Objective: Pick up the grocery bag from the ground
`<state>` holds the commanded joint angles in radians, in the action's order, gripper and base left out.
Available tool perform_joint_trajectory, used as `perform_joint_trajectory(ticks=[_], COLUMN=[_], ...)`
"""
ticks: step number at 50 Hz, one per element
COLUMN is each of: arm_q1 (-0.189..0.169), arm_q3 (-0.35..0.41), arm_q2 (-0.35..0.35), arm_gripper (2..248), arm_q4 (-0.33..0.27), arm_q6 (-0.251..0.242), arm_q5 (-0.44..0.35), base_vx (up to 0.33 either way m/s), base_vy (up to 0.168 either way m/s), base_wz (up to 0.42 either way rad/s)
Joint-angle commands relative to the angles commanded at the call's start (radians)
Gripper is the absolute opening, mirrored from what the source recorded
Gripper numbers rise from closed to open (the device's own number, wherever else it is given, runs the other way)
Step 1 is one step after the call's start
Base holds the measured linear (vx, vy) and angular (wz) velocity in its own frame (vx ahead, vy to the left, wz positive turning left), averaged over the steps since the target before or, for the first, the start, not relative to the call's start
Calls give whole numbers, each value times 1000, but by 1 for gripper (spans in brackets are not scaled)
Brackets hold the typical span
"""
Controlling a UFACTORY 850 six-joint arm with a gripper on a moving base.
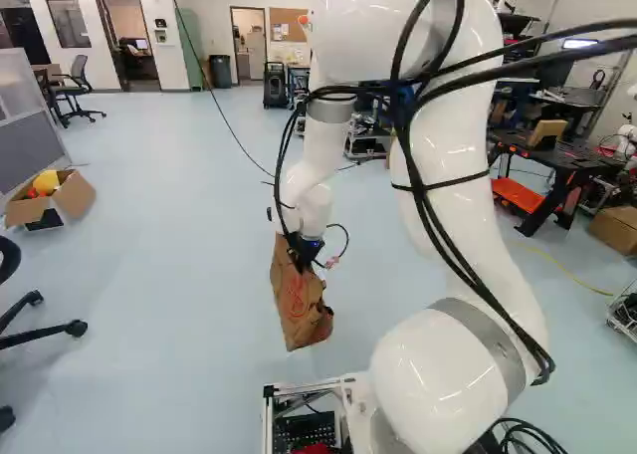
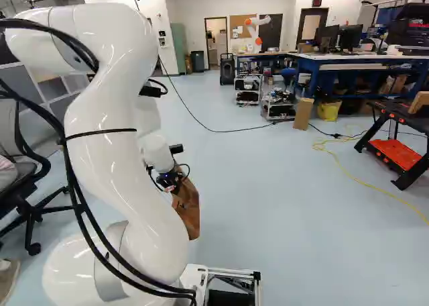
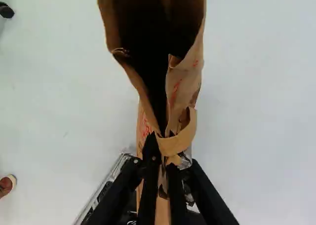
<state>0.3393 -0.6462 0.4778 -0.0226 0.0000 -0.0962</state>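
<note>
My gripper (image 1: 305, 255) points down in the left base view, and the brown paper grocery bag (image 1: 299, 310) hangs from it. In the right base view the bag (image 2: 188, 205) shows partly behind the arm, below the wrist. Seen from the wrist, the gripper (image 3: 162, 153) is shut on the bag's rim, with crumpled paper and a handle strip (image 3: 177, 140) at the fingertips. The bag's mouth (image 3: 155, 47) gapes ahead of the fingers, its inside dark. The bag appears to hang above the floor.
A cardboard box (image 1: 75, 197) with colourful items and an office chair (image 1: 35, 310) stand at the left of the left base view. A black and orange stand (image 2: 395, 148) is at the right of the right base view, near a cable (image 2: 365, 182). Another robot (image 2: 257, 31) stands far back.
</note>
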Motion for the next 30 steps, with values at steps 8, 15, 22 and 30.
perform_joint_trajectory(ticks=[8,15,22,30], arm_q1=[3,4,4,4], arm_q3=[33,61,85,91], arm_q2=[-69,-130,-182,-197], arm_gripper=[22,22,22,22], arm_q4=[0,0,0,0], arm_q6=[0,0,0,0], arm_q5=[0,0,0,0], base_vx=[0,0,0,0], base_vy=[0,0,0,0], base_wz=[0,0,0,0])
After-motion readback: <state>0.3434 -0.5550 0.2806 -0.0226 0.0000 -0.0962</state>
